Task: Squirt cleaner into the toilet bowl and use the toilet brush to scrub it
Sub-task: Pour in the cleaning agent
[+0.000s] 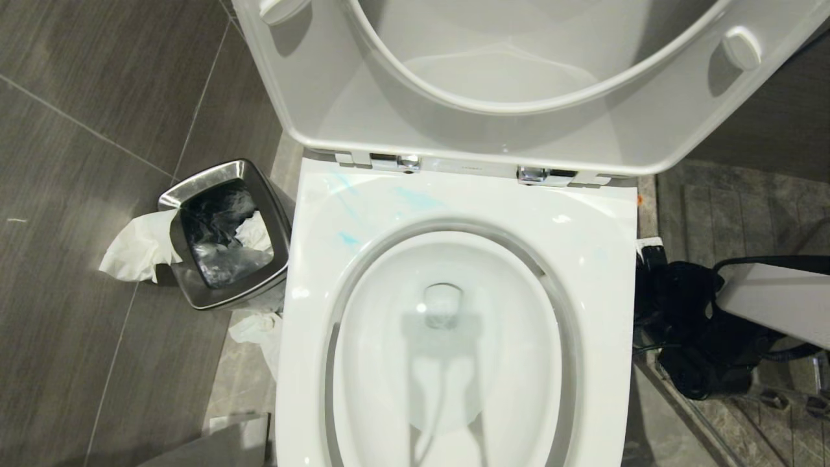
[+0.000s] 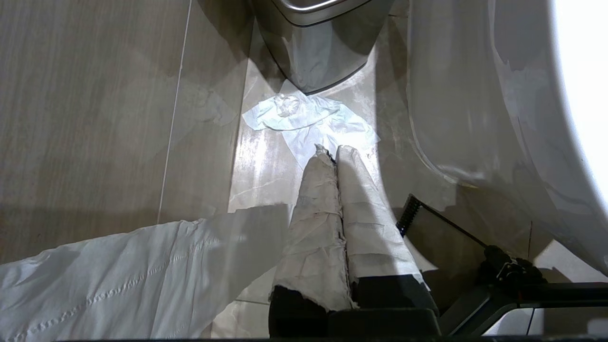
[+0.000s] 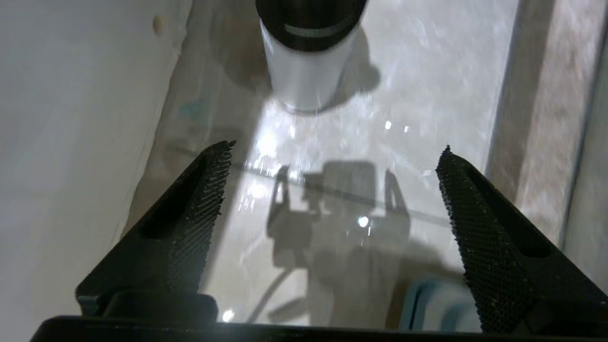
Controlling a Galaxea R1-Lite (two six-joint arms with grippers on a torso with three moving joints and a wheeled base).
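Observation:
The toilet bowl [image 1: 603, 259] fills the middle of the head view, white and glossy, with its seat and lid raised. Pale turquoise smears of cleaner [image 1: 415, 198] lie on the back left of its rim. The toilet brush is out of view. My right arm [image 1: 771, 305] reaches down beside the bowl's right side. In the right wrist view my right gripper [image 3: 337, 146] hangs open over the wet floor with nothing between its fingers. My left gripper [image 2: 332, 152], its fingers wrapped in white paper, is shut and empty, low beside the bowl's left side.
A square steel waste bin [image 1: 224, 233] stands left of the bowl, with tissue [image 2: 308, 118] on the floor by it. Ahead of the right gripper stands a white cylinder with a black top [image 3: 304, 61]. A pale blue-and-white object [image 3: 441, 304] lies under that gripper.

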